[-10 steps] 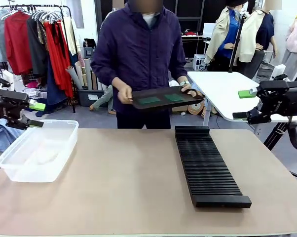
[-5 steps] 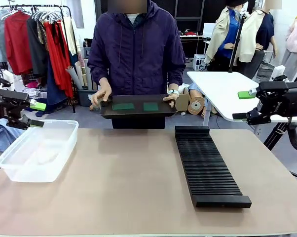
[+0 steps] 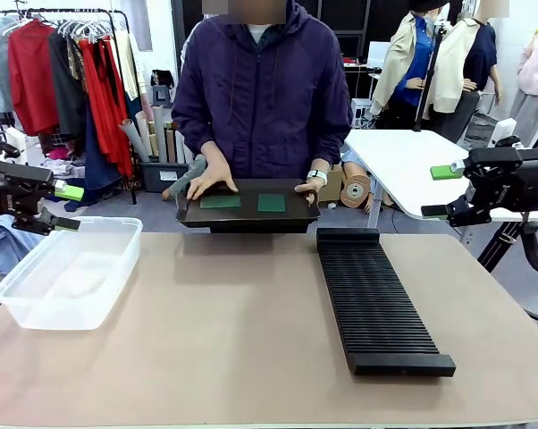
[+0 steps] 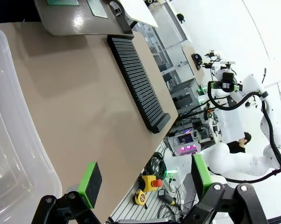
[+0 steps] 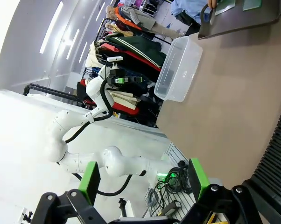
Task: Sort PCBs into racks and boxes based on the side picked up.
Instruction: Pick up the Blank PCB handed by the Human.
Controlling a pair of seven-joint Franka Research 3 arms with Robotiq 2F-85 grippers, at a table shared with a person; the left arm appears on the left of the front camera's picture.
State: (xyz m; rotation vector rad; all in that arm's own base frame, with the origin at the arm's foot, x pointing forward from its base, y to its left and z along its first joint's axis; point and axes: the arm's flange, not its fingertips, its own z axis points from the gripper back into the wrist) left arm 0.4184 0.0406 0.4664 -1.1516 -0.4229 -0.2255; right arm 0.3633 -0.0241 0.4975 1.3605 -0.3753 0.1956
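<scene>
Front view: a person (image 3: 260,89) at the far side holds a dark, smooth tray (image 3: 247,217) at the far edge of the table (image 3: 206,349). I cannot tell whether it rests on the tan matte top or hangs just above it. Two PCBs (image 3: 220,202), thin flat green rectangles, lie side by side on the tray, apart from each other. One hand (image 3: 211,181) lies flat by the board at picture left. The other hand grips the opposite end.

The rack (image 3: 376,299), long and black with narrow ribs, lies right of centre. The tub (image 3: 59,311), clear plastic with rounded corners and a rolled rim, sits at the far left.

The left gripper (image 3: 68,207) hangs beside the tub's far corner, jaws apart, nothing between them. The right gripper (image 3: 441,190) hangs off the table's right side, jaws likewise apart and empty.

Left wrist view: the green pads (image 4: 90,184) stand wide with nothing between them. It shows a sheen on the tray that the front view lacks. The boards are cut off by the top edge. The tub wall is cropped at the left.

Right wrist view: the whole tub is seen from its end. Only a corner of the rack and a strip of the tray are in frame. The boards there are too cropped to read.
</scene>
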